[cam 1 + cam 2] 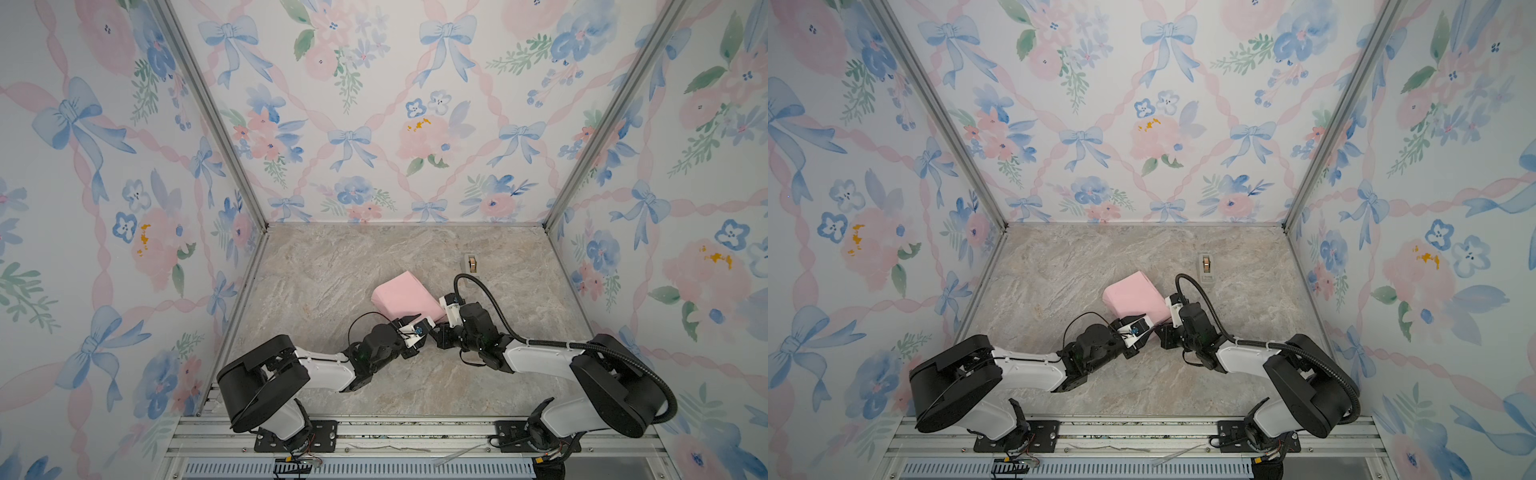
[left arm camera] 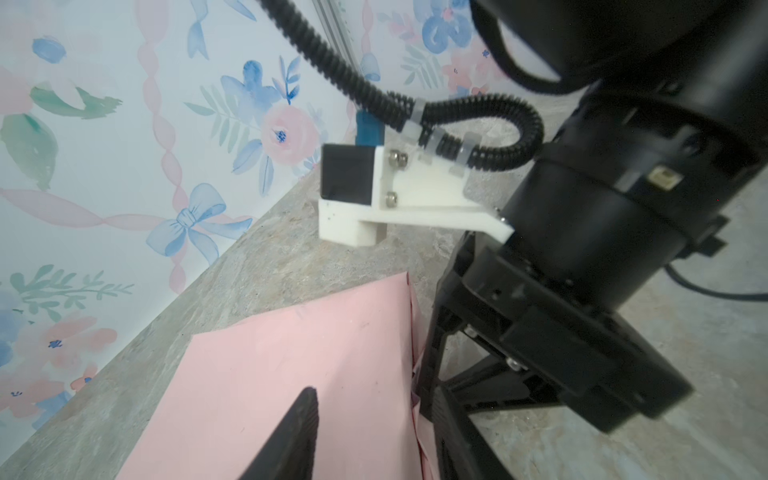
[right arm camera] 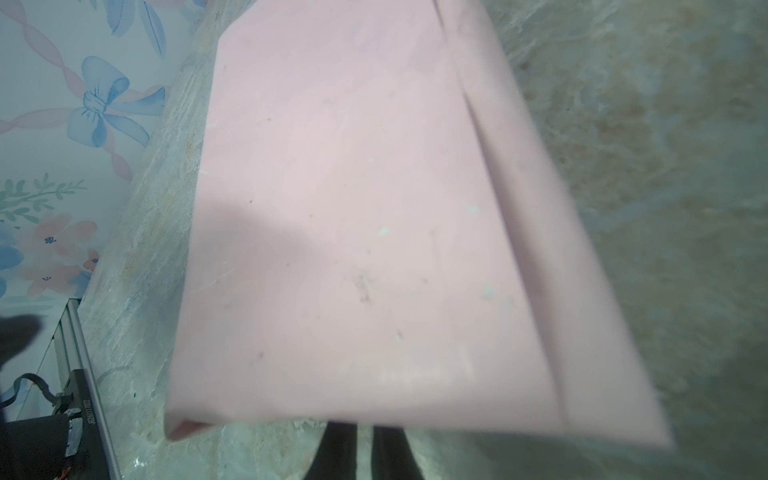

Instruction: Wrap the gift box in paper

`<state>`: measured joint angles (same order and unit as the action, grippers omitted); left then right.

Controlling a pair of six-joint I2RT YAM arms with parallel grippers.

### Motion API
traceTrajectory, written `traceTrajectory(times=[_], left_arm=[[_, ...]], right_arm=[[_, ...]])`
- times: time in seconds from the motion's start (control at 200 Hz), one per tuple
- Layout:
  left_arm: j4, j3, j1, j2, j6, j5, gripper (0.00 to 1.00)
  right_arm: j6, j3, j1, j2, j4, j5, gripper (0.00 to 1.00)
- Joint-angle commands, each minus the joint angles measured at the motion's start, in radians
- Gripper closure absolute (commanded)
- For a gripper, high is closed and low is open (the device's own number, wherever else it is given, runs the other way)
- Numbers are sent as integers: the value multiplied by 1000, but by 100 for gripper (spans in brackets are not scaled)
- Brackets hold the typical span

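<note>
Paper (image 1: 401, 297) parcel mid-table, nearer front edge, in both top views. Gift box unseen, presumably inside. Left pincer (image 1: 415, 321) and right pincer (image 1: 436, 326) at parcel's front end.
Left wrist: one finger (image 2: 299, 432) over paper; grip cannot tell.
Right wrist: right pincer closed, apparently nipping end flap.
Advice: keep flap taut, press crease flat against box.

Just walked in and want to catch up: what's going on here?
Two robot arms are wrapping a gift. The pink paper is folded into a parcel on the marble-look table; no box shows. The right hand pinches the parcel's near end. The left hand sits beside it, fingers apart. A tape dispenser stands farther back, untouched.
</note>
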<state>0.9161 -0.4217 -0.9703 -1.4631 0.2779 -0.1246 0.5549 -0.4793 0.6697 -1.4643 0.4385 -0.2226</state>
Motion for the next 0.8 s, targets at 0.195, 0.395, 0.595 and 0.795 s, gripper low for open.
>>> traceTrajectory(times=[0.195,0.395,0.595,0.795], left_arm=[[-98,122,-94,142,-577,62,57],[-98,107,-186,36,-790,-86,57],[-96,41,-198,-74,-847,-190,51],[-46,50,-196,-104,-849,-213,51]], right_arm=[[5,-41,9,-1,19,14,89],[7,-43,9,1,14,14,88],[7,-48,9,1,7,12,89],[6,-51,8,7,1,11,89]])
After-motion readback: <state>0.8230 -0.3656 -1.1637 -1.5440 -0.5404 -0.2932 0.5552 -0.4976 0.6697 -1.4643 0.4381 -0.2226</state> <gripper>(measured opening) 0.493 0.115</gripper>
